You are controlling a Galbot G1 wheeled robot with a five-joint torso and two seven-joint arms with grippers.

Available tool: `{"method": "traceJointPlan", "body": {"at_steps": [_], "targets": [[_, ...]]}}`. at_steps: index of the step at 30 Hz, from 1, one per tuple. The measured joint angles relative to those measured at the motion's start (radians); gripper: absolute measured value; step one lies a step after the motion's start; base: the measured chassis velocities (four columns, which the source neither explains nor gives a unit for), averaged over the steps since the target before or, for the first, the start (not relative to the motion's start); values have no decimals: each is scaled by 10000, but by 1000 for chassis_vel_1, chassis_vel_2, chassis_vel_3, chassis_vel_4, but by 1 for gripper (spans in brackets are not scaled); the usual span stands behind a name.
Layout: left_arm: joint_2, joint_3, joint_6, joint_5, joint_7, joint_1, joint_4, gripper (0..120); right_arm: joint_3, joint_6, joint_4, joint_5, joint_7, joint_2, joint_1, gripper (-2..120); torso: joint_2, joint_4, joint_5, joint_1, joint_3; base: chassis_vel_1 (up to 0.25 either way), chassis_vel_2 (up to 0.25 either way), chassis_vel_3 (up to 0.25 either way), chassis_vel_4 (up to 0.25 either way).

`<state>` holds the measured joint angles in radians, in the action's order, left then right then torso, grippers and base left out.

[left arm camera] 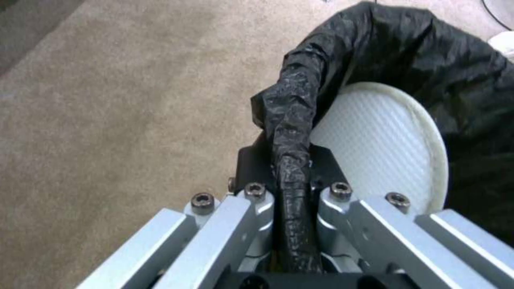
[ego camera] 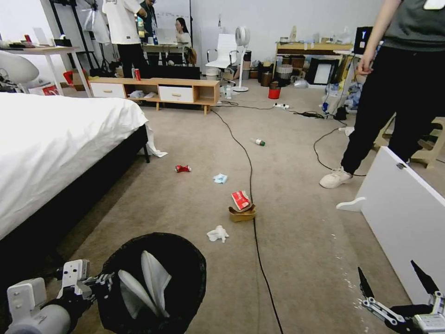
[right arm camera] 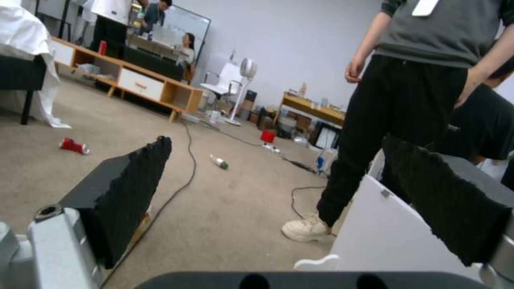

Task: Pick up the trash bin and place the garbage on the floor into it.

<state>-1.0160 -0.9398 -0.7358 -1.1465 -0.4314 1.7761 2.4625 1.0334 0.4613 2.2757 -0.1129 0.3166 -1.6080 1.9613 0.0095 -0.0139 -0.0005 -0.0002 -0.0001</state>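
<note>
I've got the left gripper (left arm camera: 292, 192) clenched on the rim of the round black wire-mesh trash bin w/ black liner (ego camera: 157, 283), low on my left near the bed; in the left wrist view the jaws pinch the liner-wrapped rim edge, a white ribbed sheet inside the bin just beyond. The bin looks light and fairly stiff, but the liner is slick plastic, so I reckon the grip could slide; the rim is the sensible hold. Right gripper (ego camera: 397, 287) hangs low on my right w/ jaws spread wide, holding nothing, just beside the white board. Garbage sits on the beige-grey carpet floor (ego camera: 301, 222) ahead: white crumpled tissue (ego camera: 218, 234) nearest, a bit fwd of the bin; red-white snack packet (ego camera: 240, 200) resting on a brown paper bag (ego camera: 242, 214), touching the black cable (ego camera: 252, 185); pale-blue tissue (ego camera: 220, 178) and crushed red soda can (ego camera: 182, 168) farther; clear green-capped bottle (ego camera: 259, 142) farthest. All light. Tissues are soft, pinch anywhere; the can is stiff-ish, take it across the body; the bottle may roll. All are well apart from the right gripper.
</note>
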Motion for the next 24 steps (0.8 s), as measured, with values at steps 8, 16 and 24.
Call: {"method": "traceJointPlan", "body": {"at_steps": [8,16,24], "targets": [[-82,46,0,149,11,18,5,4,-41,66,1,101,-13,-2,2,100,1,7,-4,0,2,-28,-31,34,24],[-449,209,3,887,88,-157,-146,4,-657,287,-356,502,-641,98,-233,100,3,4,3,1,4,0,0,0,0],[-573,-375,4,1217,344,118,0,4,-981,-51,-687,542,-1223,220,-624,100,3,4,5,2,4,0,0,0,0]]}}
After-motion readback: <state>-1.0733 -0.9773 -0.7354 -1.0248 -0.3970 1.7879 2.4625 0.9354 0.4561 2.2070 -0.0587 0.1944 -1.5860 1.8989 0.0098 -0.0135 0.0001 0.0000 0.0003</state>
